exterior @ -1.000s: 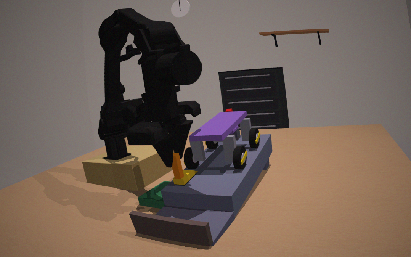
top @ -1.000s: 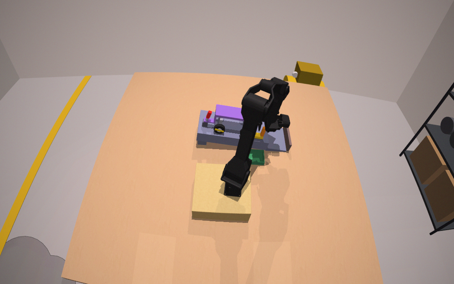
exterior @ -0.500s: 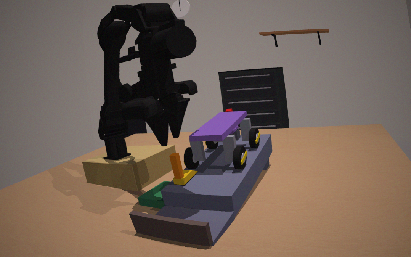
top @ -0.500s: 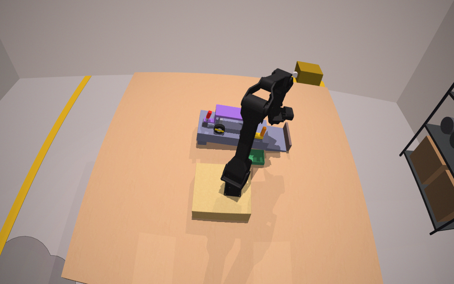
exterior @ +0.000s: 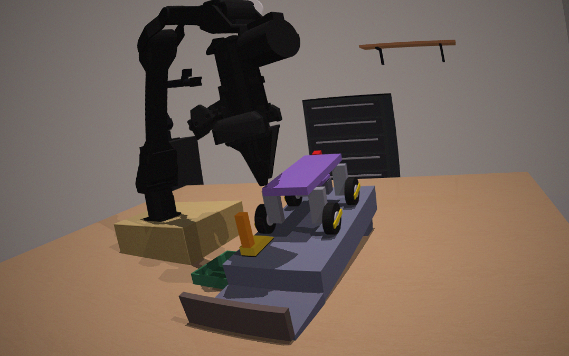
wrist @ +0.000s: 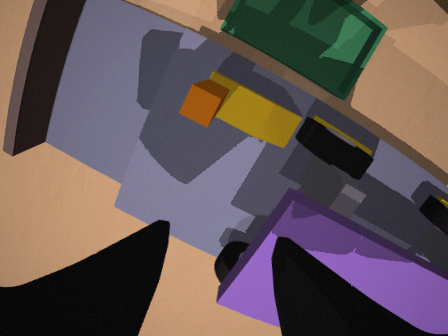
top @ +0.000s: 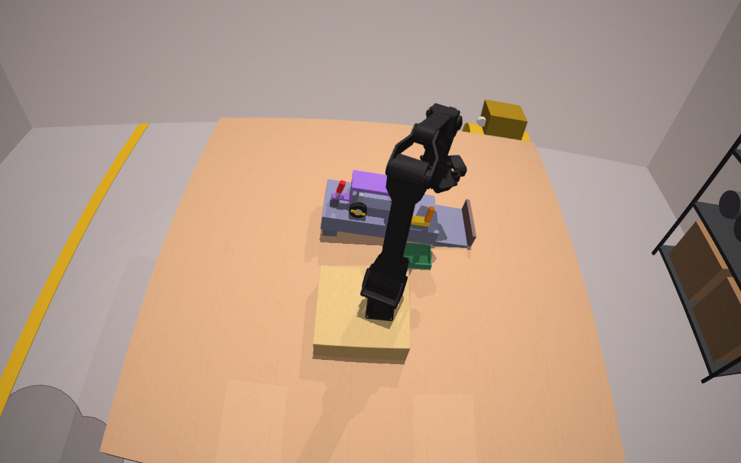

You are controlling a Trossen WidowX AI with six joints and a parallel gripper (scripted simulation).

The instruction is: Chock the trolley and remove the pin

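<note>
My gripper [exterior: 263, 184] [wrist: 222, 240] is open and empty, above the trolley's downhill end. The purple trolley [top: 368, 181] [exterior: 310, 169] [wrist: 380, 280] stands on the ramp [top: 355, 225] [exterior: 272, 279] [wrist: 190, 200]. The yellow chock [top: 419, 220] [exterior: 259, 244] [wrist: 257, 115] lies at the downhill side of the tray-side lower wheel [exterior: 264, 220] [wrist: 335, 152], very close; contact is unclear. Its orange handle [top: 429, 213] [exterior: 244, 231] [wrist: 201, 105] is upright. The red-headed pin [top: 341, 186] [exterior: 317, 152] stands at the uphill end. The green tray [top: 421, 267] [wrist: 369, 57] shows no pin inside.
A brown end board [top: 469, 223] [exterior: 239, 317] [wrist: 55, 70] stands across the ramp's low end. The arm's tan base block [top: 357, 316] [exterior: 151, 239] is on the tray side. The trolley's deck lies beneath the fingers.
</note>
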